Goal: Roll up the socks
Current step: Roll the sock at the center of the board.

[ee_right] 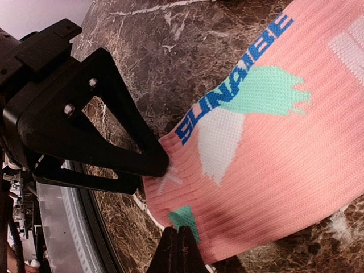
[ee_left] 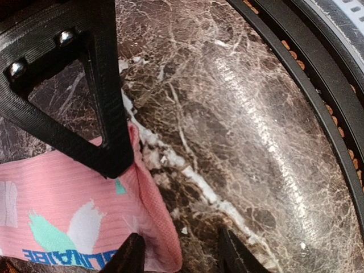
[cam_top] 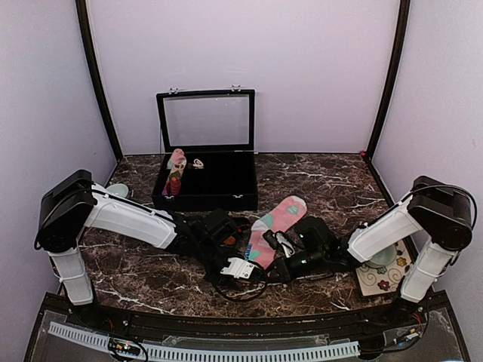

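Pink sock: lies flat and unrolled on the marble table. Its near end is at the two grippers, and its length runs away from them, slanting toward the right arm's side. White and pale teal spots and blue lettering show near that end.

Left gripper: jaws part open and astride the sock's hemmed edge. One finger is over the fabric, the other over bare marble. The hem sits in the gap and is not clamped.

Right gripper: fingers pressed fully together. The tip meets the sock's edge just beside the left gripper's fingers, and the fabric curls up slightly against it. Cannot tell whether any fabric is pinched.

Black case: well beyond both grippers at the far side of the table, with its glass lid standing open. An upright pink-topped roll stands in the end on the left gripper's side.

Floral mat: beside the right arm, behind its gripper.
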Available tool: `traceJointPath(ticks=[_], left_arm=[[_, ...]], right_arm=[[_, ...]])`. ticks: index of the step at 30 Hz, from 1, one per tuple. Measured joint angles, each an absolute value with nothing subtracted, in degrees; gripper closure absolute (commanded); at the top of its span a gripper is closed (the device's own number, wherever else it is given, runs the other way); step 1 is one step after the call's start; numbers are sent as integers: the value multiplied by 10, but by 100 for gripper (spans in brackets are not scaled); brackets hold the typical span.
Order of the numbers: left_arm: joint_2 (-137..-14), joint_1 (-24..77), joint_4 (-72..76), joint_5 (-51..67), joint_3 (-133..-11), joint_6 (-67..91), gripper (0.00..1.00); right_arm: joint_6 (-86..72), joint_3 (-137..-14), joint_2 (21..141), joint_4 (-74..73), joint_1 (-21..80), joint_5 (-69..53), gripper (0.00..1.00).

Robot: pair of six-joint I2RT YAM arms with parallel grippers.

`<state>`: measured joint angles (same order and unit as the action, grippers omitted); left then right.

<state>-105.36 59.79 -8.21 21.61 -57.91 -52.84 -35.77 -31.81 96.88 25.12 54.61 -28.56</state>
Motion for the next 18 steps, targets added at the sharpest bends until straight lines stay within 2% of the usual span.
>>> traceJointPath(ticks=[5, 8, 15, 18], left_arm=[[-1058, 598, -63, 199, -580, -530, 57], [-1065, 598, -63, 194, -588, -530, 62], [-1074, 601, -65, 180, -598, -542, 80], [-1074, 603, -71, 179, -600, -544, 88]], right_arm=[[-368, -310, 969, 267, 541, -303, 100], [-370, -310, 969, 272, 540, -313, 100], [-369, -302, 969, 271, 538, -322, 100], [-366, -301, 969, 269, 537, -322, 92]])
